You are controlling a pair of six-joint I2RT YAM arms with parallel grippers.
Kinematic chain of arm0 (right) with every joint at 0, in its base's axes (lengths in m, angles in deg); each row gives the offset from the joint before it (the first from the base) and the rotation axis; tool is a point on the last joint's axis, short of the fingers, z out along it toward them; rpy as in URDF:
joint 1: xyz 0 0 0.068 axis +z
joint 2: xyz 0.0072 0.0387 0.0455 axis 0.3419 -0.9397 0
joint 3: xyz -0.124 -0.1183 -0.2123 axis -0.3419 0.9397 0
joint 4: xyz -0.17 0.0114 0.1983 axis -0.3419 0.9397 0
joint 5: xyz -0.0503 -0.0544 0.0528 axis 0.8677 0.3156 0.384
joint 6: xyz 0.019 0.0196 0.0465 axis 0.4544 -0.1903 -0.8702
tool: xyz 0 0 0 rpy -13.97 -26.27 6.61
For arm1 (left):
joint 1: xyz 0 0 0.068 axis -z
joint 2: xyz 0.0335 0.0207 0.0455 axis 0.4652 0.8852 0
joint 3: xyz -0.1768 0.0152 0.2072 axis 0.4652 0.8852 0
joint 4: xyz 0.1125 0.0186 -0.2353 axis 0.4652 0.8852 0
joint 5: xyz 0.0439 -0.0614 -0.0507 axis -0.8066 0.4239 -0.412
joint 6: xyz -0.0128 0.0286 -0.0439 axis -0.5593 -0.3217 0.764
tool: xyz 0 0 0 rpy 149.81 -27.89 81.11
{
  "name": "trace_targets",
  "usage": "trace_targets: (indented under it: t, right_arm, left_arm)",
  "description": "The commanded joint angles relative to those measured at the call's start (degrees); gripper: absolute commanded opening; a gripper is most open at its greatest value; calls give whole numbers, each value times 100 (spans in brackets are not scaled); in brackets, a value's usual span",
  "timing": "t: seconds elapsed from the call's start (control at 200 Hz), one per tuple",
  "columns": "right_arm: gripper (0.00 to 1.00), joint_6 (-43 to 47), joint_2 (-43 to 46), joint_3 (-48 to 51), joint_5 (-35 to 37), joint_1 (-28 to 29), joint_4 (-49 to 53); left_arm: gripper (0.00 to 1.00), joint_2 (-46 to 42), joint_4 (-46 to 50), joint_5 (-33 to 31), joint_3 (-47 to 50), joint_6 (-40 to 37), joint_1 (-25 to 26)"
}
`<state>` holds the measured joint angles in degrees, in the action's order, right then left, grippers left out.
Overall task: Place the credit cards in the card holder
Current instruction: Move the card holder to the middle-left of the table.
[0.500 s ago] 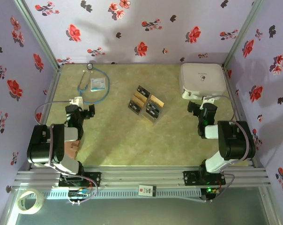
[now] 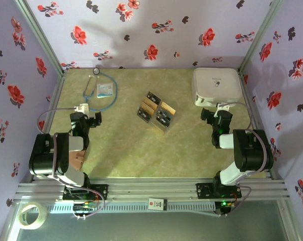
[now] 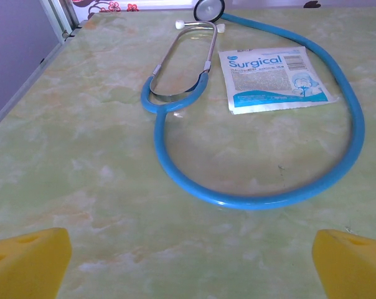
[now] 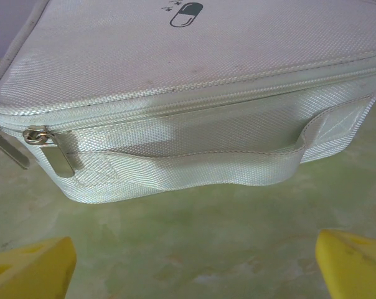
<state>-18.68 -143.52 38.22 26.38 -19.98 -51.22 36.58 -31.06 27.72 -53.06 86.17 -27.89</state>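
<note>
still scene, task not yet begun: nothing has changed in the last half second. neither arm has shifted and nothing on the counter [image 2: 126,150] has moved, so the whole job remains to be done. the credit cards [image 2: 156,111], a loose cluster of tan and black pieces, lie near the middle of the counter, a touch toward 12 o'clock, untouched and well apart from both grippers. the card holder [image 2: 79,159] appears to be the reddish-brown piece at about 8 o'clock, tucked against the left arm [image 2: 51,155] and partly hidden by it. whether it lies open or folded cannot be told. the left arm sits folded back over its base near 8 o'clock. the left gripper [image 3: 191,265] is low over the counter, its yellow fingertips spread wide with nothing between them. it faces the blue stethoscope [image 3: 250,200] and the white-blue surgical packet [image 3: 275,78] out toward 11 o'clock. the right arm [image 2: 247,150] is folded the same way near 4 o'clock. the right gripper [image 4: 194,265] is also wide and empty, pointed at the zip side and strap of the white case [image 4: 194,56] at 2 o'clock and stopping short of touching it. by the look of things, every card has yet to be lifted, and the holder will probably have to be drawn out from beside the left arm first.
</note>
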Motion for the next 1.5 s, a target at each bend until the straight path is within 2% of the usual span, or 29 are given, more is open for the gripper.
trace_targets:
  t: [0.0,0.505,0.625,0.77,0.885,0.97,1.05,1.145,1.305,1.37,1.495]
  right_arm:
    - [99,86,70,1,94,24,-64]
    - [99,60,48,-20,65,8,-23]
    - [99,50,182,-14,-77,-36,-1]
    - [99,16,698,-380,95,-27,1146]
    - [99,-221,1107,-807,454,-24,2175]
    - [99,-1114,1377,-1327,954,-27,3287]
    - [99,-2457,1536,-1889,1531,-58,4651]
    - [99,-2529,1651,-2226,778,-71,5218]
    - [99,-2406,2204,-2145,-780,87,5074]
    - [99,-2312,2388,-2228,-980,366,5262]
    - [99,-2089,2478,-2566,-905,1134,5958]
  left_arm:
    - [100,12,-200,21,-79,2,32]
    - [100,2,-193,20,-75,86,-13]
    - [100,-292,-26,9,-58,76,-3]
    - [100,-1166,1355,-407,-408,140,40]
    - [100,-1890,2624,-644,-775,884,42]
    - [100,-2398,3745,-817,-1096,1546,44]
    - [100,-2774,4990,-1048,-1473,2262,38]
    - [100,-3039,6612,-1359,-1991,3180,34]
    - [100,-3165,9128,-1371,-2713,4392,30]
    - [100,-3270,9730,-1370,-2778,4697,34]
    - [100,-3588,10333,-1378,-2665,5016,34]
